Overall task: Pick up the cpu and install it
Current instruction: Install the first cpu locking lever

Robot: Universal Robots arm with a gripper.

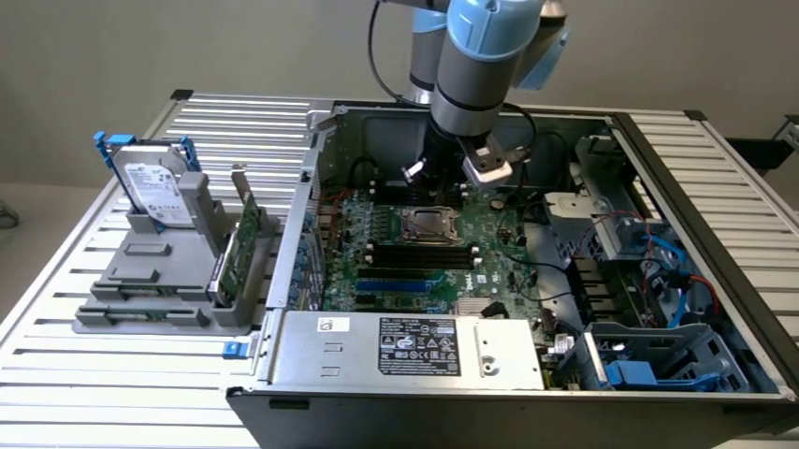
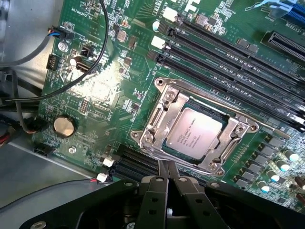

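A slatted metal surface (image 1: pixel 75 309) carries an open computer case (image 1: pixel 525 374) lying on its side, with the green motherboard (image 1: pixel 413 253) exposed inside. In the exterior view the case fills the middle and the 3 o'clock side, and a grey rack (image 1: pixel 156 281) stands on the surface at about 9 o'clock from it, holding an upright hard drive (image 1: pixel 156 192) with blue handles. The robot arm (image 1: pixel 481 65) comes down from 12 o'clock into the case, above the far part of the motherboard.

The tool (image 2: pixel 167 174) is shut, its two black fingers (image 2: pixel 153 200) pressed together with nothing between them. In the wrist view it hangs just beside the edge of the socket (image 2: pixel 193 133).

The cpu (image 2: pixel 194 132) sits flat in the socket, its dull silver top showing through the metal frame (image 2: pixel 159 117) that lies around it. In the exterior view the socket lies near the centre of the motherboard, at about 7 o'clock from the tool. Black memory slots (image 2: pixel 238 62) run alongside the socket.
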